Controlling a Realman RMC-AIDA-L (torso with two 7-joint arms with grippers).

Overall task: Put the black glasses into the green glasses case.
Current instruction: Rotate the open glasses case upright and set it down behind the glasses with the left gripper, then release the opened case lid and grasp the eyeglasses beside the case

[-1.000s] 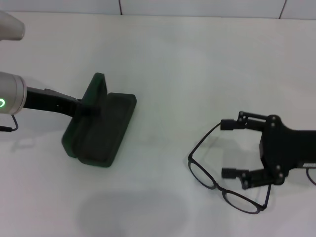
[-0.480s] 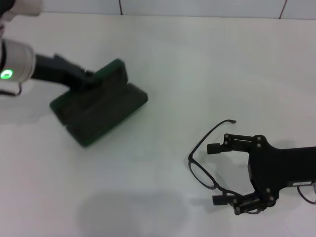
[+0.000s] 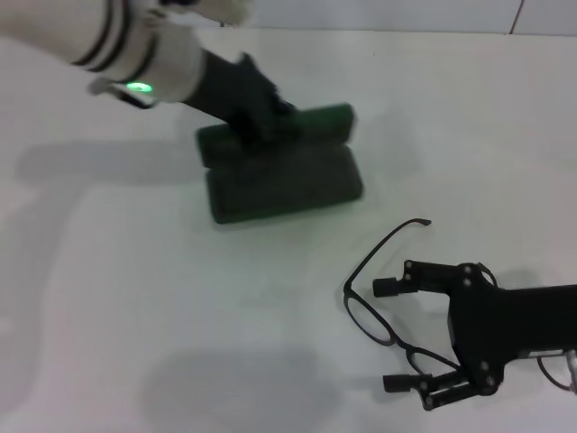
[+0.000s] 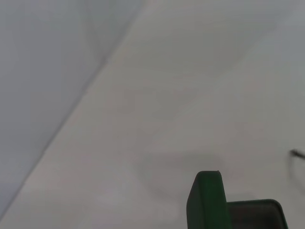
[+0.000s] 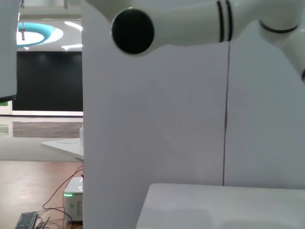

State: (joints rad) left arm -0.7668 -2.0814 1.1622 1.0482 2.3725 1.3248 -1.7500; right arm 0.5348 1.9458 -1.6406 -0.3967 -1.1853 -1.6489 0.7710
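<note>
The green glasses case [image 3: 281, 178] is held open just above the white table, with its lid [image 3: 306, 122] standing at the far side. My left gripper [image 3: 255, 124] is shut on the lid's middle. The lid [image 4: 206, 200] also shows in the left wrist view. The black glasses [image 3: 383, 245] lie open on the table at the near right. My right gripper [image 3: 392, 336] is open and low over the glasses. One finger is by the far temple arm and the other is past the near lens. The right wrist view shows neither the glasses nor the case.
The white table [image 3: 135, 316] runs wide around both objects. A tiled wall edge [image 3: 361, 13] lines the far side. My left arm [image 3: 108, 45] reaches in from the upper left. The right wrist view shows a white panel [image 5: 157, 119].
My left gripper has carried the case to the right and turned it, so it is now nearer the glasses. My right gripper has moved nearer and lower over the glasses.
</note>
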